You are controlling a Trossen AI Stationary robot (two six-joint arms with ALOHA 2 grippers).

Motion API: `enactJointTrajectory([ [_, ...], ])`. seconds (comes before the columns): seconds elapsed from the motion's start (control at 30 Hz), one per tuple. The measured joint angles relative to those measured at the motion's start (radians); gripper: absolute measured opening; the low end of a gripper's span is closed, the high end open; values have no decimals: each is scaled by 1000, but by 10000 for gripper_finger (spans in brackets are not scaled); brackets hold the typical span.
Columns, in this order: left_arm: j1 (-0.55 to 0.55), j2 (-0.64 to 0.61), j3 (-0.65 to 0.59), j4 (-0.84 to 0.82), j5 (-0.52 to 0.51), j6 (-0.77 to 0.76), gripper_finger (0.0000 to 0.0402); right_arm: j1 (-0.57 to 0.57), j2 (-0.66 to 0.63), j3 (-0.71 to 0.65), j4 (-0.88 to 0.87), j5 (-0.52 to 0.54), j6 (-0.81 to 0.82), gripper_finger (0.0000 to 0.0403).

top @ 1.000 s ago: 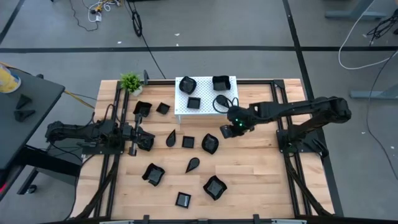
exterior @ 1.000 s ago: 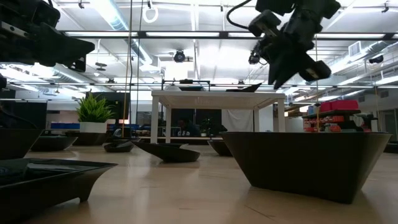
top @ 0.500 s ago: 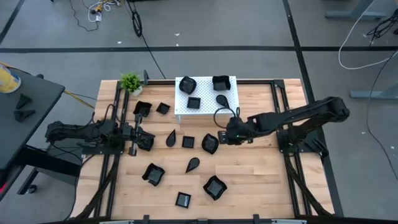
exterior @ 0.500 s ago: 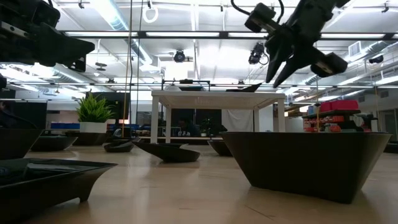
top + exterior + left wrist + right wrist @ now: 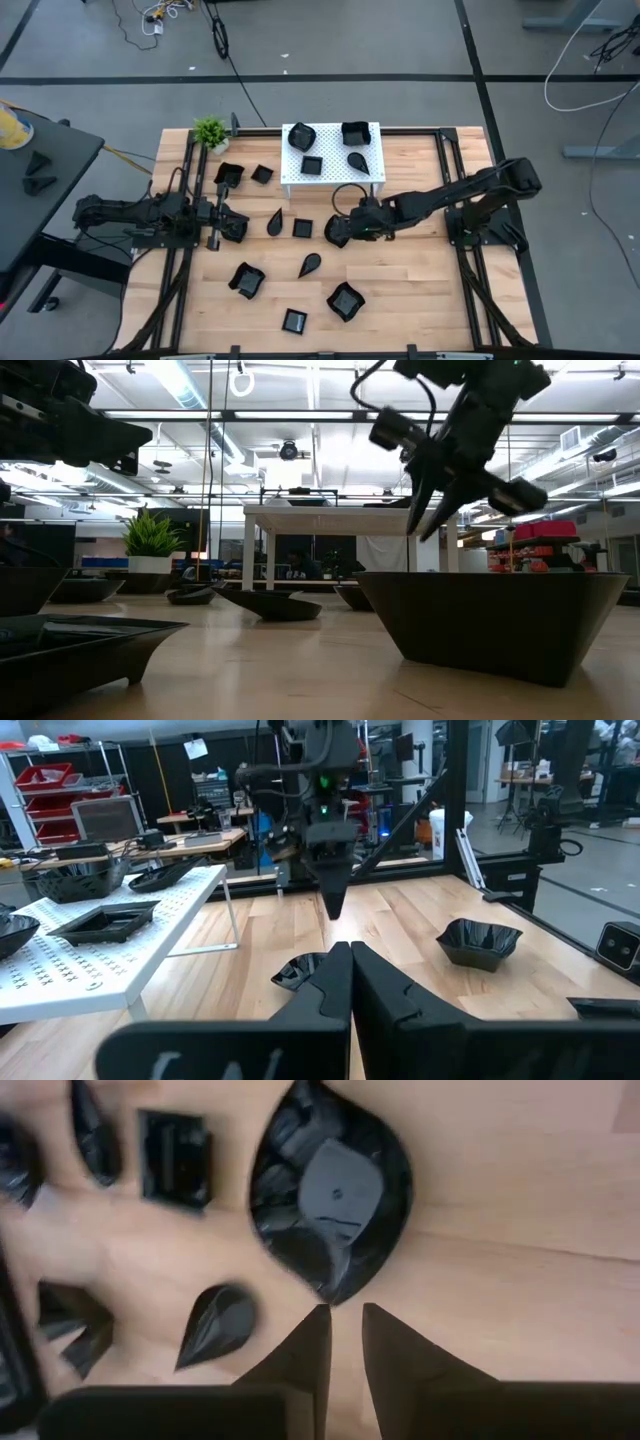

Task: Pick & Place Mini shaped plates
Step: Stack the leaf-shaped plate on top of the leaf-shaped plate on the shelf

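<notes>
Several glossy black mini plates lie on the wooden table, among them a wavy-edged one, a small square and a teardrop. More of them sit on the white perforated stand. My right gripper hovers open just above the wavy plate, fingers pointing down by its rim, touching nothing. In the low view it hangs in the air. My left gripper waits shut and empty at the table's left.
A small green potted plant stands at the far left corner. Black rails run along both sides of the table. Bare wood lies near and right of the plates. Two large plates sit close to the low camera.
My right gripper has travelled from the stand's near edge toward the table's left and near side. It has come down until it hangs over the wavy-edged plate. The plates have stayed where they were.
</notes>
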Motion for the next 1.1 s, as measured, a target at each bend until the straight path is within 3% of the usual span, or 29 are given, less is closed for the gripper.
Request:
enactJointTrajectory([
  [0.57,0,0,0,0,0,0,3,-5,87,0,35,26,59,167],
  [1.1,0,0,0,0,0,0,3,-9,132,1,80,41,65,156],
])
